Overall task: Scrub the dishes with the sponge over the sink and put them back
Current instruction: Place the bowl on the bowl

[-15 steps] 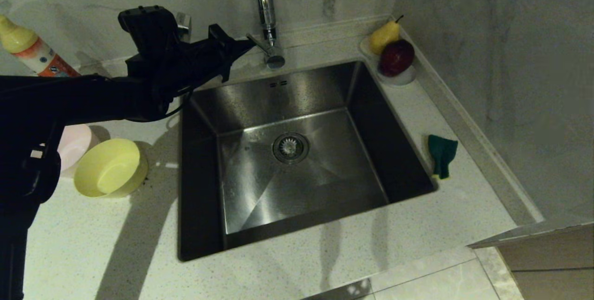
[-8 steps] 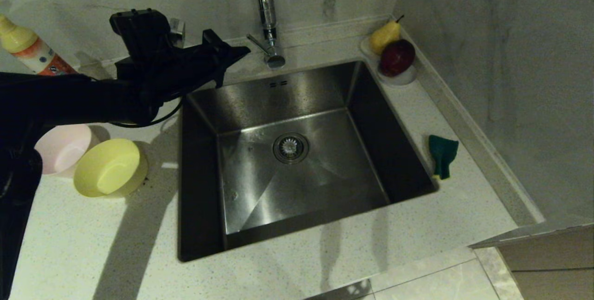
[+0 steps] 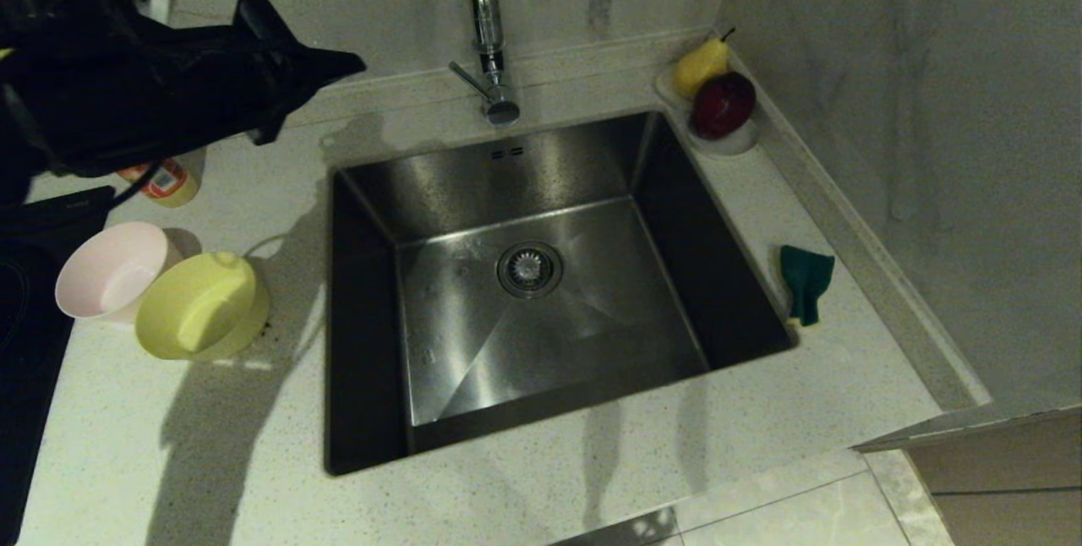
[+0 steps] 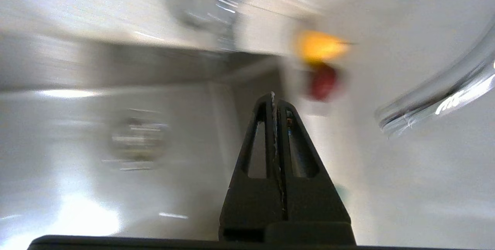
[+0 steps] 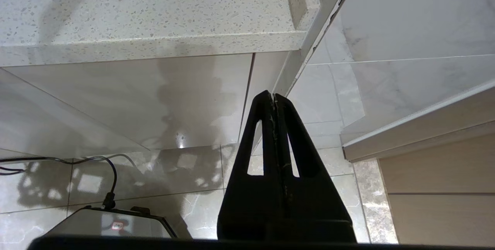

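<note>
The left end effector (image 3: 351, 66), closed and empty at ten o'clock, is moving up and left, away from the tap (image 3: 483, 30).

A yellow pear (image 3: 698, 64) and a dark red apple (image 3: 723, 103) sit together in a small white dish (image 3: 737, 141) at the far right corner of the pale speckled stone counter (image 3: 541, 495), while a yellow-capped plastic bottle with an orange label (image 3: 166, 180) stands at the far left.
</note>
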